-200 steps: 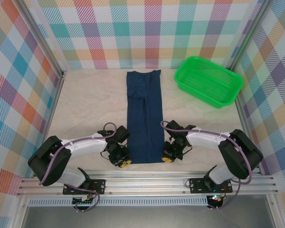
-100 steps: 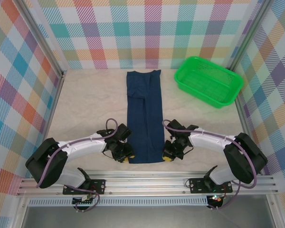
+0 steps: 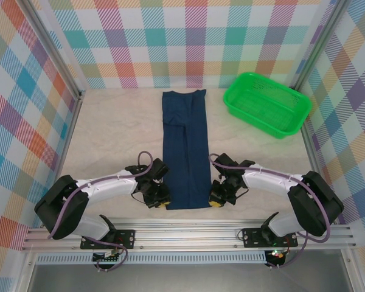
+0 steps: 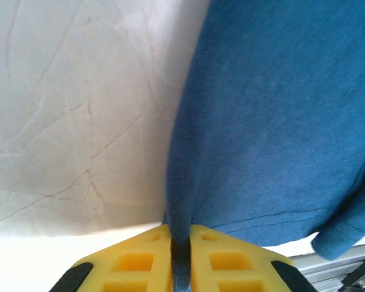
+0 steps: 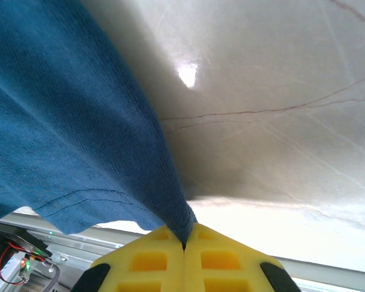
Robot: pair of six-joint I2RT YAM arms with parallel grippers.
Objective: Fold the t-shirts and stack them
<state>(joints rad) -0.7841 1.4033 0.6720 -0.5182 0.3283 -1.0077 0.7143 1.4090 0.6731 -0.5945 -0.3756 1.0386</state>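
Top cam: navy t-shirt [image 3: 184, 146] lies as a folded strip mid-counter [image 3: 109, 134] running 12 to 6, left gripper [image 3: 160, 203] at its 7 o'clock corner, right gripper [image 3: 213, 202] at 5, and the left wrist cam has yellow fingers [image 4: 134, 261] pinching the hem, right wrist cam same deal.

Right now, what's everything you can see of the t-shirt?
The t-shirt is dark navy, knit cotton by the look, folded into a long narrow strip lying flat along the middle of the table. Its near hem corners are pinched, one in the left gripper, one in the right gripper.
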